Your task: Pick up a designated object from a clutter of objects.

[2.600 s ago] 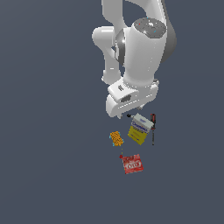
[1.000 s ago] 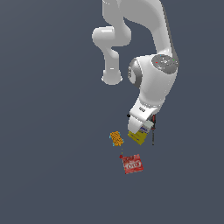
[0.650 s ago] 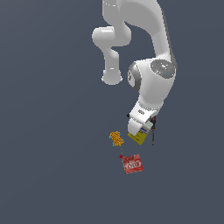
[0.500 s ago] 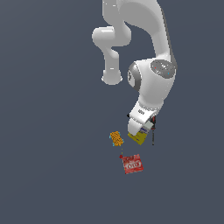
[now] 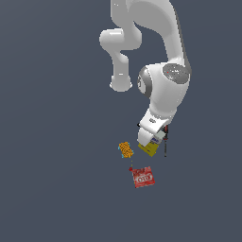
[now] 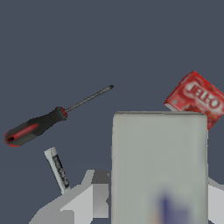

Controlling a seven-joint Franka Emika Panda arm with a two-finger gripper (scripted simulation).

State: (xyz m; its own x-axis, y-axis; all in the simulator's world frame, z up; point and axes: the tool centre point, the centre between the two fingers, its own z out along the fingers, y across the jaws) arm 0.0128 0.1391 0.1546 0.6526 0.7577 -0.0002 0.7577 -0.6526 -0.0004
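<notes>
The carton (image 5: 150, 148) is the largest item of the clutter; in the exterior view only its yellow lower part and a bit of white show below the arm's wrist. In the wrist view the carton (image 6: 159, 166) fills much of the picture as a pale grey-white rectangular face with a blurred blue mark low on it. The flat red packet (image 5: 143, 177) with white lettering lies apart from it, nearer the exterior view's bottom. The small orange block (image 5: 125, 149) lies just beside the carton on the exterior view's left. The red-and-black-handled screwdriver (image 6: 48, 120) and the thin black-and-white marker (image 6: 57, 169) lie near each other, separate from the carton.
</notes>
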